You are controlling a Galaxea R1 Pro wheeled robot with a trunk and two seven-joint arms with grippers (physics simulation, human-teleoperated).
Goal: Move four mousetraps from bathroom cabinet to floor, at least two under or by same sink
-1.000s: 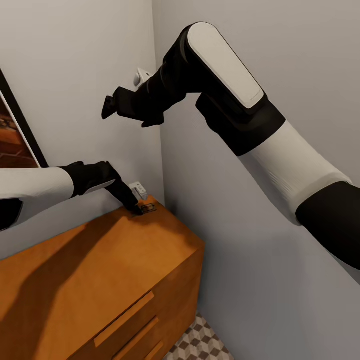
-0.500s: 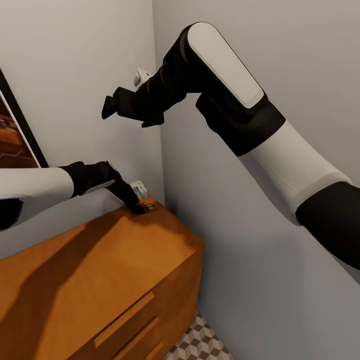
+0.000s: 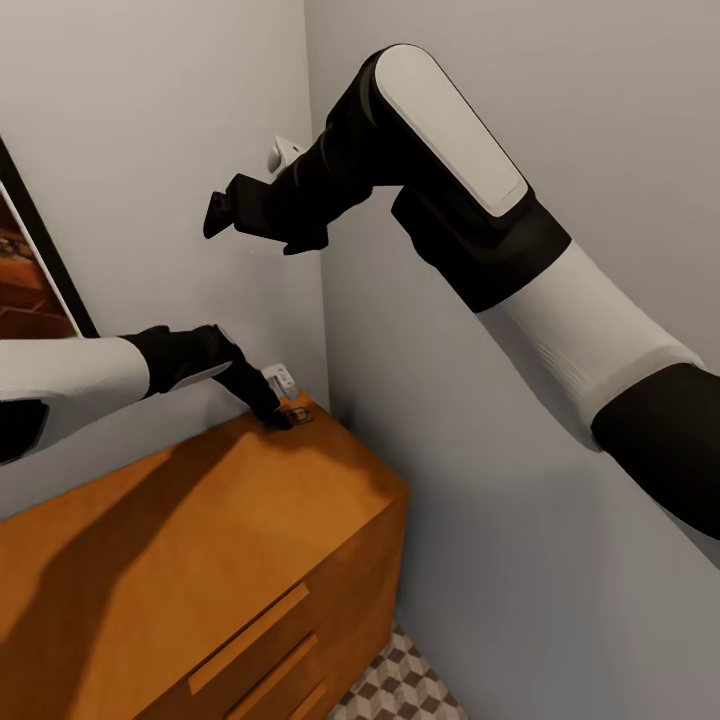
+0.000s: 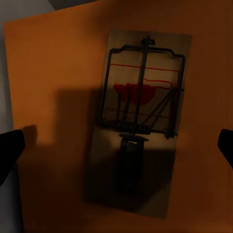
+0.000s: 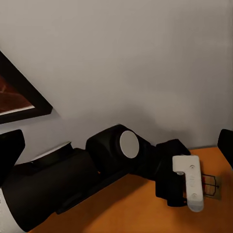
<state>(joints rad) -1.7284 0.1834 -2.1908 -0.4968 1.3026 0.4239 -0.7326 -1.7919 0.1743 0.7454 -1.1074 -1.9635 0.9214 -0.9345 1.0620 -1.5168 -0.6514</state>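
L gripper [image 3: 272,415] is down at the far corner of the cabinet [image 3: 200,560] top, right over a mousetrap [image 4: 138,121]. Trap lies flat on the wood by the wall corner. In L wrist view its fingertips [image 4: 9,148] stand wide apart, either side of the trap, not touching it: jaws spread, nothing held. R gripper [image 3: 222,215] is held high, near the wall corner, well above the cabinet; R wrist view shows its fingertips apart, holding nothing. Framed picture [image 3: 35,270] hangs on the L wall. Patterned floor [image 3: 400,685] shows beside the cabinet base.
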